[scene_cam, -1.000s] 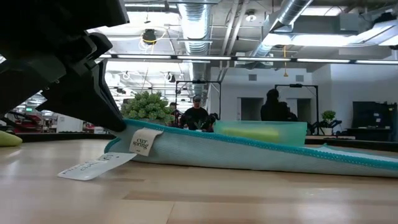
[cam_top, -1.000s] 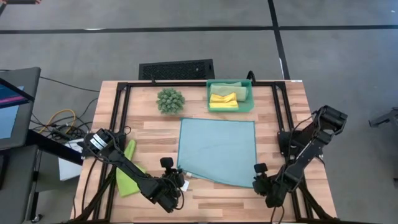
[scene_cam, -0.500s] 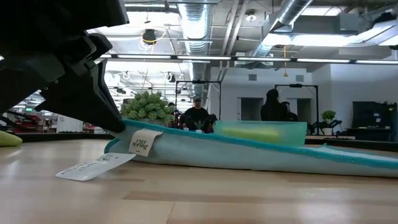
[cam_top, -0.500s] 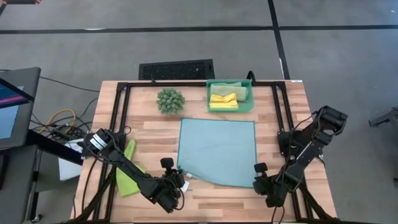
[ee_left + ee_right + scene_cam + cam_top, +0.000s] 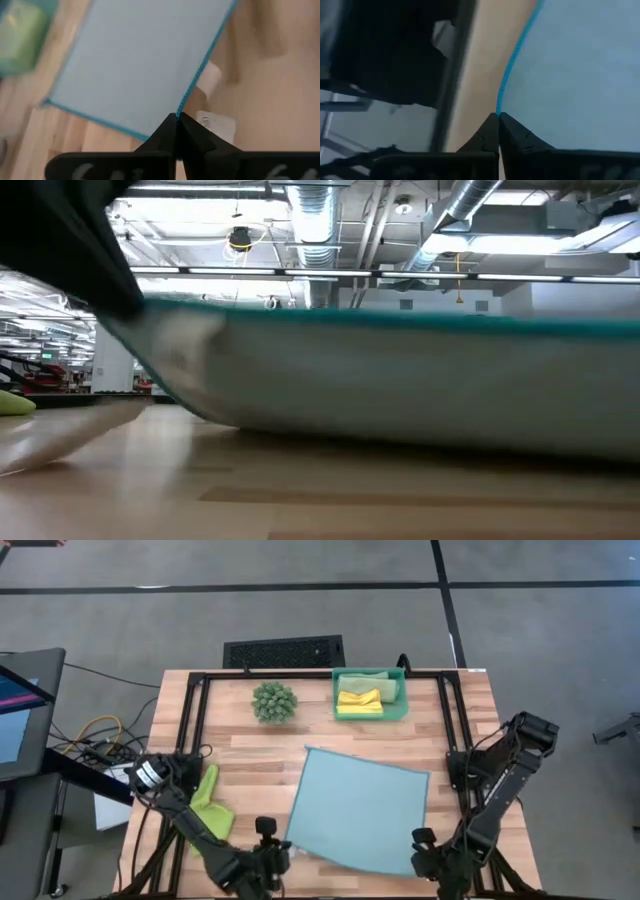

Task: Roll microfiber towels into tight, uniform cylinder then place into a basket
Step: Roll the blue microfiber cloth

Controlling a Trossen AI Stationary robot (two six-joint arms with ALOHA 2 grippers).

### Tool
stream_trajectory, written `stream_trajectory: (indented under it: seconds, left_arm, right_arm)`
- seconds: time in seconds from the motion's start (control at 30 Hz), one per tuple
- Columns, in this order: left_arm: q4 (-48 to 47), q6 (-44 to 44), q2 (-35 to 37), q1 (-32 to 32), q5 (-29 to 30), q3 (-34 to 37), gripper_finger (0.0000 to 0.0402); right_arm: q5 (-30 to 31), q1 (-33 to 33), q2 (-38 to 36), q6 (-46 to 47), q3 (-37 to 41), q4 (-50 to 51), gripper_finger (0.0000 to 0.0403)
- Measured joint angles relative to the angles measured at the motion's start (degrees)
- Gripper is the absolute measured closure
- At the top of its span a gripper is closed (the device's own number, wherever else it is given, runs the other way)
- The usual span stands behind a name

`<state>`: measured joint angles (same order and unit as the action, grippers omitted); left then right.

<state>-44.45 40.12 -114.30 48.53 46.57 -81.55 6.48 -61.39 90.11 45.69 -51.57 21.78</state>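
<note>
The light blue towel (image 5: 360, 808) is spread open with its near edge held up off the table (image 5: 245, 745), a little in front of the basket (image 5: 370, 710), and it is sitting slightly turned, so its edges are not running square with the basket and its far left corner is pointing toward the plant ball (image 5: 274, 701). The left gripper (image 5: 177, 119) and the right gripper (image 5: 497, 117) are each pinching closed on one near corner of it, probably to lift the near edge evenly and begin the roll. It is almost square, so I cannot tell a long axis.

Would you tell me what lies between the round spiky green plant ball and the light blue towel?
Only bare wooden tabletop, seen in the high view, separates the plant ball from the light blue towel.
</note>
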Motion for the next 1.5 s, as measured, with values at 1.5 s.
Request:
stream_trajectory:
  seconds: [1.5]
  left_arm:
    - [-21.6,0.1,0.3,-15.6,8.6,-6.5,0.0401]
  right_arm:
    - [11.2,8.3,0.0,25.0,-13.3,50.9,0.0391]
